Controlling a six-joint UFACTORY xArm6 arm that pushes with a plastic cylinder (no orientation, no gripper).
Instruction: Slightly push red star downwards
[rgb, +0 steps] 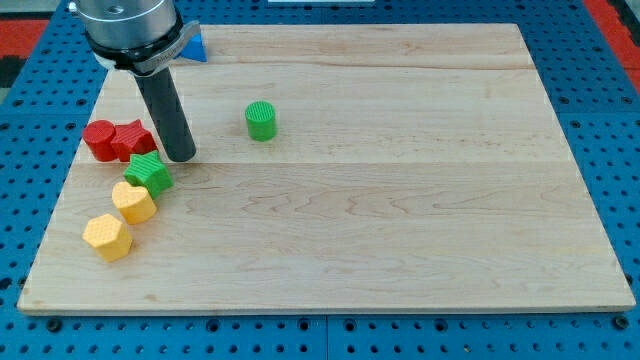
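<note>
Resting my tip (181, 156) just right of the red star (132, 140), no jaws fitted; next it must reposition above the star.

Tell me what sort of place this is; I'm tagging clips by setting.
Probably a robotics lab bench: a wooden board sits on a blue perforated mounting surface, small coloured blocks such as the red star lie on it, and my tip rests beside that star.

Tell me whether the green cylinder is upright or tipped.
Upright: the green cylinder stands on end, its round top face up, apart from the other blocks.
</note>
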